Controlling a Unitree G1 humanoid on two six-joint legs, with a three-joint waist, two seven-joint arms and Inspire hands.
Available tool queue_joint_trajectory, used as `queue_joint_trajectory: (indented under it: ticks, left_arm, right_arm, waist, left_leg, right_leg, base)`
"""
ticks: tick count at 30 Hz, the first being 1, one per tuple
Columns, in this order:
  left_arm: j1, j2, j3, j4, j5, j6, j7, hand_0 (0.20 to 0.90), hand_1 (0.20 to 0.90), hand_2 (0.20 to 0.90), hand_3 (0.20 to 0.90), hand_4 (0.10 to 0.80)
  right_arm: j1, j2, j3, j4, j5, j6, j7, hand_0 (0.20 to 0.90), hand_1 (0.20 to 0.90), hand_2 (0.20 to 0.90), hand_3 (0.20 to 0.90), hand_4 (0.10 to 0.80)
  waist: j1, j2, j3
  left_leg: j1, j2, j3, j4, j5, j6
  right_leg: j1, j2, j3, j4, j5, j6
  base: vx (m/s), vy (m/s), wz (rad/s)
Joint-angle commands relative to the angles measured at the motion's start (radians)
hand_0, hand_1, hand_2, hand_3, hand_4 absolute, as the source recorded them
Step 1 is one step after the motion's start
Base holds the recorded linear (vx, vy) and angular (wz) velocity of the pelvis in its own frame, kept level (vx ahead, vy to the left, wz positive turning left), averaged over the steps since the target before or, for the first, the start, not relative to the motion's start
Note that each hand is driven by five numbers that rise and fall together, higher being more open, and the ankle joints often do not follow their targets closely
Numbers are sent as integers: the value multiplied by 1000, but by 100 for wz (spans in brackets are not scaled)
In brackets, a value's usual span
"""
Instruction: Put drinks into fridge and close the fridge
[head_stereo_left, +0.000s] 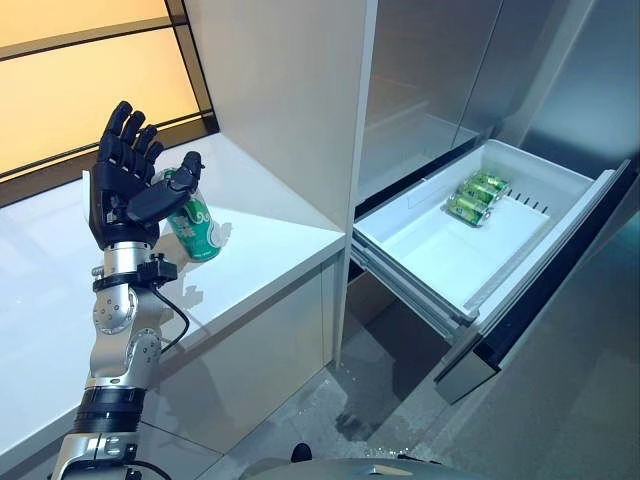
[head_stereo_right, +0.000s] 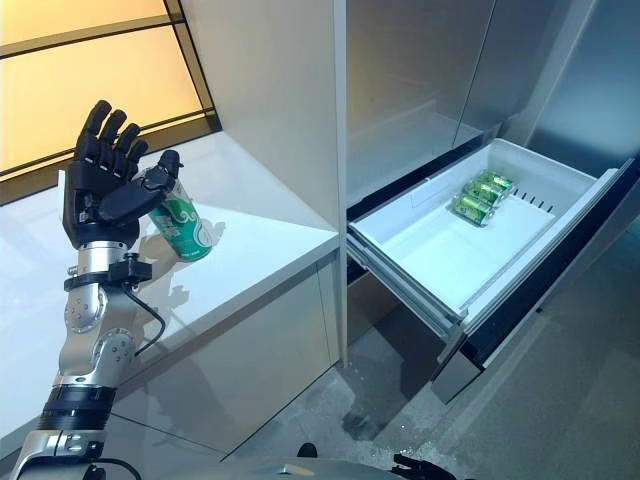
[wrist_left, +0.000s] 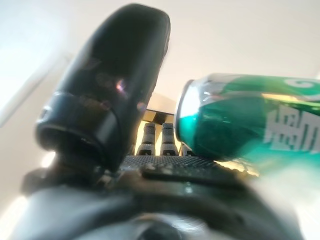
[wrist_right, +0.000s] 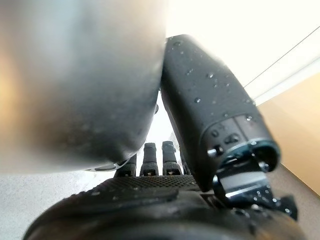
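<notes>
A green can (head_stereo_left: 194, 226) stands upright on the white counter (head_stereo_left: 260, 250), beside my left hand (head_stereo_left: 118, 190). That hand is raised beside it, fingers straight up and spread, the thumb reaching across the can's top. In the left wrist view the can (wrist_left: 250, 115) lies just past the thumb (wrist_left: 110, 85), not enclosed. More green cans (head_stereo_left: 478, 195) lie in the far corner of the pulled-out white fridge drawer (head_stereo_left: 430, 250). My right hand (wrist_right: 210, 110) shows in its wrist view, fingers relaxed and holding nothing, next to a blurred grey bulk.
A white cabinet panel (head_stereo_left: 290, 100) rises between the counter and the fridge. The drawer's dark front (head_stereo_left: 560, 270) juts out over the grey floor (head_stereo_left: 560, 400). Steel fridge doors (head_stereo_left: 430, 70) stand shut above the drawer. An orange-lit window (head_stereo_left: 80, 80) backs the counter.
</notes>
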Motion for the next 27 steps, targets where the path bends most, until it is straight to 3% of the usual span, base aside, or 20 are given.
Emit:
queue_joint_trajectory:
  ticks: [1, 13, 27]
  left_arm:
    - [-63, 73, 68, 3, 41, -64, -4, 900, 900, 900, 900, 800]
    - [-73, 79, 54, 25, 69, -38, -14, 900, 900, 900, 900, 800]
    - [-112, 132, 52, 82, 116, -8, 33, 900, 900, 900, 900, 800]
  right_arm:
    - [-36, -16, -11, -12, -18, 5, 25, 900, 900, 900, 900, 800]
    - [-32, -14, -14, -19, -24, 12, 25, 900, 900, 900, 900, 800]
    - [-26, -20, -17, -21, -21, 13, 27, 900, 900, 900, 900, 800]
  waist:
    - [-4, 38, -31]
    - [-16, 41, -29]
    - [-33, 45, -32]
  left_leg:
    - [99, 5, 85, 7, -180, 19]
    - [104, 2, 96, 7, -185, 24]
    - [110, 0, 111, 7, -190, 27]
  right_leg:
    - [-100, -19, 17, 85, 19, 50]
    - [-104, -20, 32, 87, 22, 56]
    - [-106, -20, 46, 86, 25, 61]
  base:
    - [17, 16, -5]
    - [5, 7, -3]
    - [0, 0, 0]
